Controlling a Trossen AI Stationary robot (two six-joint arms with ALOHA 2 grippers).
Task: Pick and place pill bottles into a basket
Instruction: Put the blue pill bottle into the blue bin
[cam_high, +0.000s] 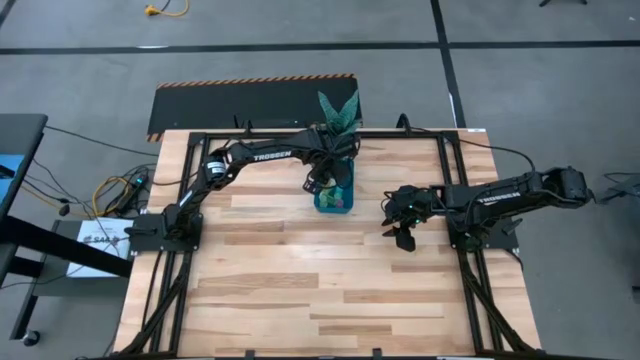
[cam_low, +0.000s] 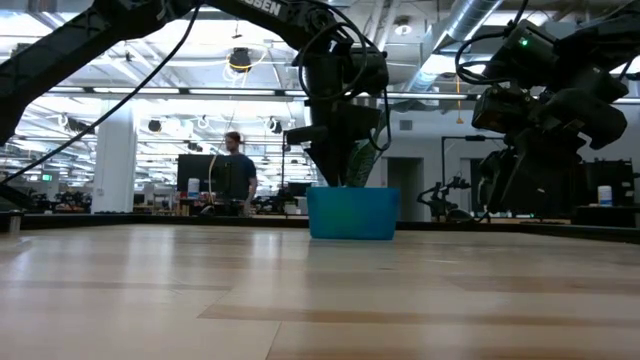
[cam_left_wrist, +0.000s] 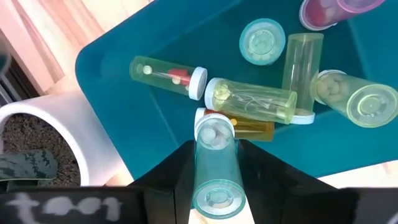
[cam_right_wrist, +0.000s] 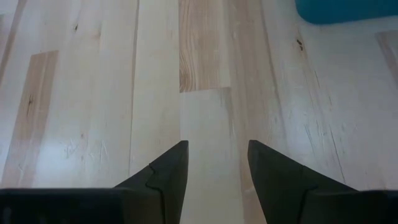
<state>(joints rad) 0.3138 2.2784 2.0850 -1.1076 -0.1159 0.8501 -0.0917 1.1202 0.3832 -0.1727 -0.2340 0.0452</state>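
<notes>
The teal basket stands at the table's far middle and holds several pill bottles: yellow-green ones, an orange one and a pink one. My left gripper hangs over the basket, pointing steeply down, shut on a pale green pill bottle. My right gripper hovers open over bare table right of the basket, with nothing between its fingers. My left gripper pinches the pale green bottle by its two long sides between its two fingers. The fingers come from above and lie along the bottle. The bottle points down into the basket, its lower end just over the orange bottle; I cannot tell whether it touches that bottle.
A white pot with a green plant stands right behind the basket, against its far side. Black frame rails run along the table's edges. Bare wood lies in front of the basket. A person stands far off in the room.
</notes>
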